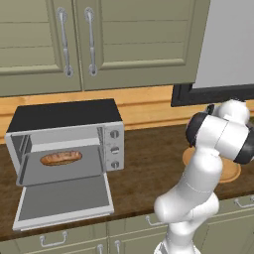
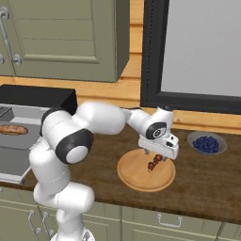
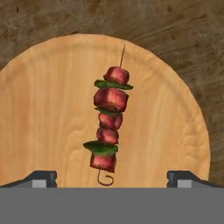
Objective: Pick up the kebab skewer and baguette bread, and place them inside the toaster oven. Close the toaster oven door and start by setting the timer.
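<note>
The kebab skewer [image 3: 109,122], dark red chunks with green bits on a thin stick, lies on a round wooden plate [image 3: 43,109]. My gripper [image 3: 111,179] hangs open just above it, one fingertip on each side of the skewer's hooked end. From the right base view, the gripper [image 2: 157,159] points down over the kebab skewer [image 2: 155,163] on the plate [image 2: 136,176]. The baguette bread [image 1: 61,158] lies on the tray inside the toaster oven [image 1: 64,116]. The toaster oven door [image 1: 64,201] is dropped open, flat over the counter's front.
A small bowl of blueberries [image 2: 207,143] stands right of the plate. A dark-framed panel [image 2: 188,52] rises behind it. Cabinets [image 1: 74,39] hang above the toaster oven. Bare dark wood counter [image 1: 149,163] lies between oven and plate.
</note>
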### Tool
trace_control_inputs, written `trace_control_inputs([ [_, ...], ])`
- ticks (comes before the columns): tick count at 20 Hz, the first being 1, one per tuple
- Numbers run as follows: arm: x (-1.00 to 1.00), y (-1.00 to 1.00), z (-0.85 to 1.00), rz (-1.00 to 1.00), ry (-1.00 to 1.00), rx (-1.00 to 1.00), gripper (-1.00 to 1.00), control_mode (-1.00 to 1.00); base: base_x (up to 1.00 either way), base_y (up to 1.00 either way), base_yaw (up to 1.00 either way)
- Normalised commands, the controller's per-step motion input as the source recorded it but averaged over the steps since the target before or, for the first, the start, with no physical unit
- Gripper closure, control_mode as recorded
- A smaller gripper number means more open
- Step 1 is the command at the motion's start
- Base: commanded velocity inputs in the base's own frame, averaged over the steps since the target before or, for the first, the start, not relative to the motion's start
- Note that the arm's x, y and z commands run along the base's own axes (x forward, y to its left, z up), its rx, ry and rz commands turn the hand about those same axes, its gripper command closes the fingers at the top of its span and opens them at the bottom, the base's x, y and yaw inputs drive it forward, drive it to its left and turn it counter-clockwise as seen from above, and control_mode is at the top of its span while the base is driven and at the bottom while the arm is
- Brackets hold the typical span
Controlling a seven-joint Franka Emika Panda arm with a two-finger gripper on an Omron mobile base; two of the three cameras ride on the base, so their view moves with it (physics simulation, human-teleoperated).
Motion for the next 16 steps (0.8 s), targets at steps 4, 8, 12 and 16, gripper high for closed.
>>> trace_control_inputs([
  [4,0.43,0.0,-0.32,0.03,0.0,0.0,-1.0,-1.0,0.0,0.0,0.0],
  [8,0.14,0.0,-0.35,0.01,0.02,0.0,-1.0,-1.0,0.0,0.0,0.0],
  [12,0.0,0.0,-0.43,0.0,0.0,0.0,-1.0,-1.0,0.0,0.0,0.0],
  [16,0.0,0.0,-0.42,0.0,0.0,0.0,-1.0,-1.0,0.0,0.0,0.0],
])
